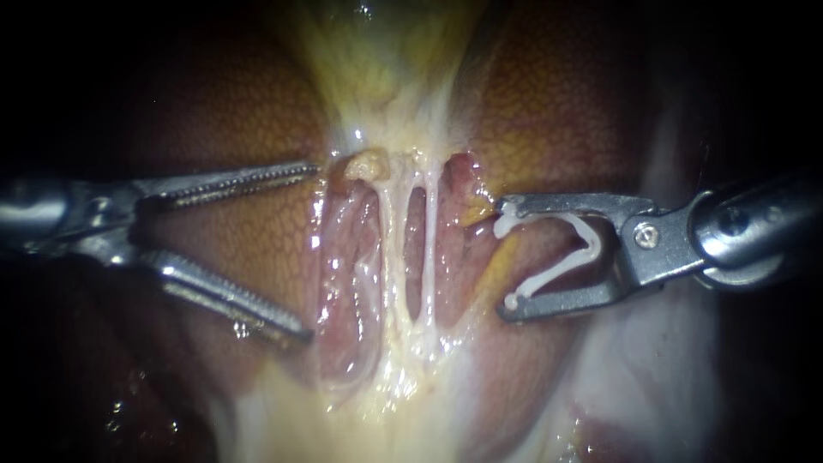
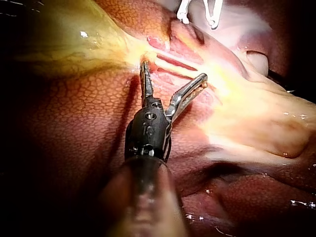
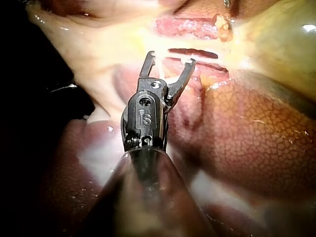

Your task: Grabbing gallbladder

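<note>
Closest to the lens, my left instrument (image 1: 309, 250) holds its toothed steel hand wide apart, gripping nothing, its upper jaw just beside the neck of the pale yellow-green, glistening gallbladder (image 1: 377, 60), which lies flanked by mottled red-brown liver (image 1: 249, 249). That sac looks soft, wet, slippery and thin-walled, so I would take a broad, gentle bite at its neck, above the two pale thin tubes (image 1: 390, 249). My right instrument (image 1: 501, 259) cradles an open white plastic clip (image 1: 590, 249) between both jaws.
</note>
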Robot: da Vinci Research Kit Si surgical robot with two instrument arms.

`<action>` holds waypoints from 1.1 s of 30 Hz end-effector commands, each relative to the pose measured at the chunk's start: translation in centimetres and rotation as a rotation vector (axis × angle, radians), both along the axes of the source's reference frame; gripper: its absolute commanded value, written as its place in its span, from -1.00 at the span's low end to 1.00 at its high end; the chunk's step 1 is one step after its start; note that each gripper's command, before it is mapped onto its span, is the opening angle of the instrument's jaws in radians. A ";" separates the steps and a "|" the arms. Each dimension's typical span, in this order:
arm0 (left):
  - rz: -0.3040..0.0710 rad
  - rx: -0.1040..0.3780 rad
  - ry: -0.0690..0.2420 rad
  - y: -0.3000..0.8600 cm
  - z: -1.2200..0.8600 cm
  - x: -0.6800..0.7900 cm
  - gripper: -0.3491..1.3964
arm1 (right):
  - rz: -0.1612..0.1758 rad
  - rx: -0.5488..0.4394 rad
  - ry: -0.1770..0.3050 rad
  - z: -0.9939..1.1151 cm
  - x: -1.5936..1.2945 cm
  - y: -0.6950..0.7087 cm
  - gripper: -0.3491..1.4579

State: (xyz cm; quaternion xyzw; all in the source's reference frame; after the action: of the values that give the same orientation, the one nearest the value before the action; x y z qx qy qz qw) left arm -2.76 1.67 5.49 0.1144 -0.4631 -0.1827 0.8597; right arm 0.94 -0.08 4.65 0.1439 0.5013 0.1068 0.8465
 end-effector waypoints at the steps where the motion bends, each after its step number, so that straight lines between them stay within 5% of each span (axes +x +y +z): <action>1: -0.005 -0.001 0.000 0.03 0.01 -0.01 0.73 | 0.000 0.000 0.000 0.00 0.00 0.00 0.06; 19: -0.059 0.059 0.005 0.33 0.28 -0.21 0.13 | 0.001 0.000 -0.001 0.01 0.01 0.00 0.06; 28: -0.077 0.059 0.013 0.44 0.47 -0.11 0.04 | 0.001 0.000 -0.001 0.01 0.01 0.00 0.06; 33: -0.091 0.069 0.016 0.47 0.50 -0.03 -0.18 | 0.001 0.000 0.000 0.01 0.01 0.00 0.06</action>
State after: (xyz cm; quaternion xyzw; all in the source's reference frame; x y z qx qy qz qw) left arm -2.77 2.15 6.01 0.1208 -0.4532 -0.2449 0.8485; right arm 0.95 -0.08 4.66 0.1435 0.5010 0.1073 0.8467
